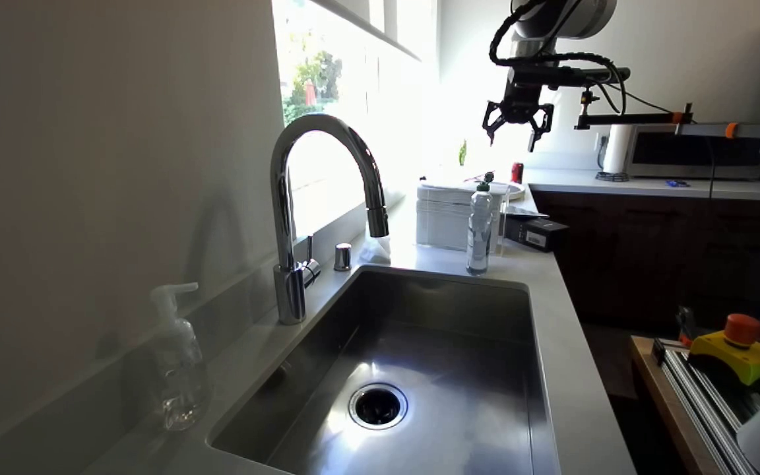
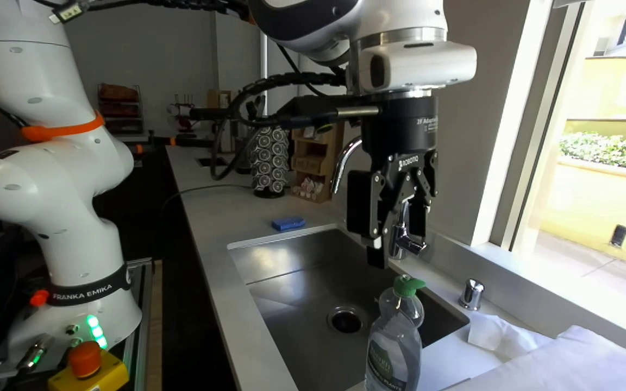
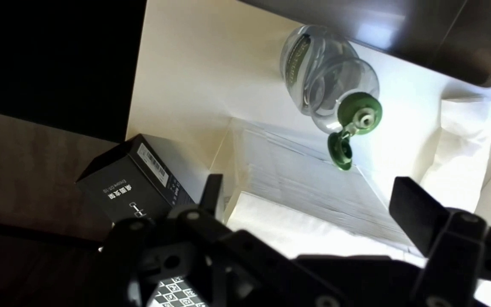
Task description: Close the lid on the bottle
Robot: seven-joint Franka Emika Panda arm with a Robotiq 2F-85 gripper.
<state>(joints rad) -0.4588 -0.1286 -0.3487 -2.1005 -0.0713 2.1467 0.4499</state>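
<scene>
The bottle (image 1: 479,231) is clear plastic with a green cap and stands upright on the counter at the sink's end. It also shows in an exterior view (image 2: 394,347) and in the wrist view (image 3: 322,72). Its green flip lid (image 3: 340,151) hangs open on its hinge beside the pale nozzle; the lid also shows in an exterior view (image 1: 489,177). My gripper (image 1: 512,142) is open and empty, well above the counter and higher than the bottle. In the wrist view the bottle and lid lie beyond the open fingertips (image 3: 309,187), apart from them.
A white box (image 3: 288,170) stands close beside the bottle, with a black box (image 3: 130,179) near it. The steel sink (image 1: 532,330), arched faucet (image 1: 281,218) and a clear soap dispenser (image 1: 179,369) stand along the counter. Crumpled white paper (image 3: 463,145) lies near the bottle.
</scene>
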